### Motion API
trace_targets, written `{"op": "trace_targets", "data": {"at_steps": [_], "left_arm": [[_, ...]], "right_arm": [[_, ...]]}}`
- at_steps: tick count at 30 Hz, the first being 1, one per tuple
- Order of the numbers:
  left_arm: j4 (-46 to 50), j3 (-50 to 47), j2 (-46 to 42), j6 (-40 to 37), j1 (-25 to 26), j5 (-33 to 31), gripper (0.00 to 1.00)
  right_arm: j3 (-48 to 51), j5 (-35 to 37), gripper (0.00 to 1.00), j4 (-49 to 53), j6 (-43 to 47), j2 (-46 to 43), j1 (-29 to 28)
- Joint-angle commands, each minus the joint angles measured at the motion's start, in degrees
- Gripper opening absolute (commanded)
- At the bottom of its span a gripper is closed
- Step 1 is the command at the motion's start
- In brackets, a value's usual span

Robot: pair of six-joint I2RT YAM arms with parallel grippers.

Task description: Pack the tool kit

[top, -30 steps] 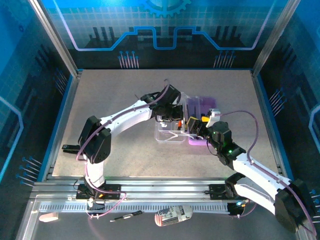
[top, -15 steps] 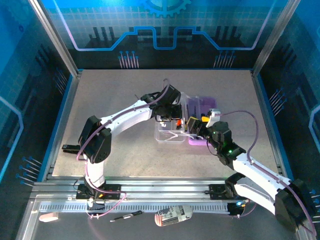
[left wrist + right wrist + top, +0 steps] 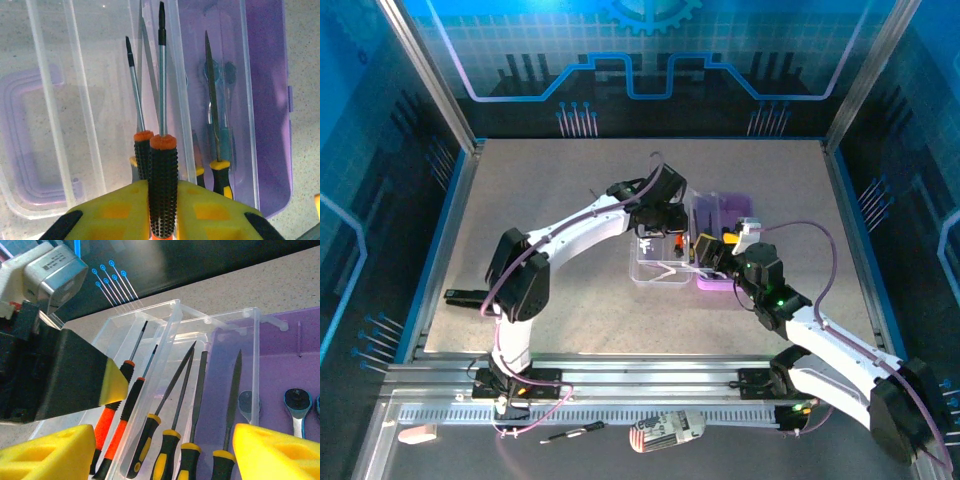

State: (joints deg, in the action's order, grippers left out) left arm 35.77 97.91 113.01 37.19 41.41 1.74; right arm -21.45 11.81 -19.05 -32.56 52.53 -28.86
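Observation:
The tool kit lies open mid-table, its purple base on the right and its clear lid folded out to the left. My left gripper is shut on the black-and-orange handle of a thin screwdriver, held over the lid's right edge with the shaft pointing away. A second such screwdriver lies just beside it. My right gripper stands open at the kit's near end, above several yellow-and-black handled files. Its yellow fingers touch nothing.
Small ratchet wrenches lie in the purple base. The left gripper's black finger sits close to the right gripper's left finger. Blue walls enclose the table; a bottle and a pen lie on the rail in front.
My left wrist has edged slightly toward the far side with the screwdriver still in it. The right arm has not moved.

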Motion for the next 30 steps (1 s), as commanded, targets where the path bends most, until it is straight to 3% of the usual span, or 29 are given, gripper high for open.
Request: {"op": "trace_targets", "data": {"at_steps": [1, 21, 27, 30], "left_arm": [[2.64, 2.19, 1.15, -0.85, -0.27, -0.2, 0.18], [0.0, -3.98, -2.18, 3.01, -0.36, -4.85, 0.19], [0.55, -3.12, -1.35, 3.41, -0.36, -4.37, 0.38], [1.0, -2.68, -1.22, 3.24, -0.3, -4.78, 0.41]], "right_arm": [[-0.55, 0.95, 0.74, -0.02, -0.32, -0.15, -0.58], [-0.78, 0.59, 0.74, 0.18, -0.43, -0.15, -0.56], [-0.78, 0.61, 0.74, 0.33, -0.26, -0.24, -0.58], [-0.78, 0.58, 0.74, 0.33, -0.36, -0.32, -0.58]]}}
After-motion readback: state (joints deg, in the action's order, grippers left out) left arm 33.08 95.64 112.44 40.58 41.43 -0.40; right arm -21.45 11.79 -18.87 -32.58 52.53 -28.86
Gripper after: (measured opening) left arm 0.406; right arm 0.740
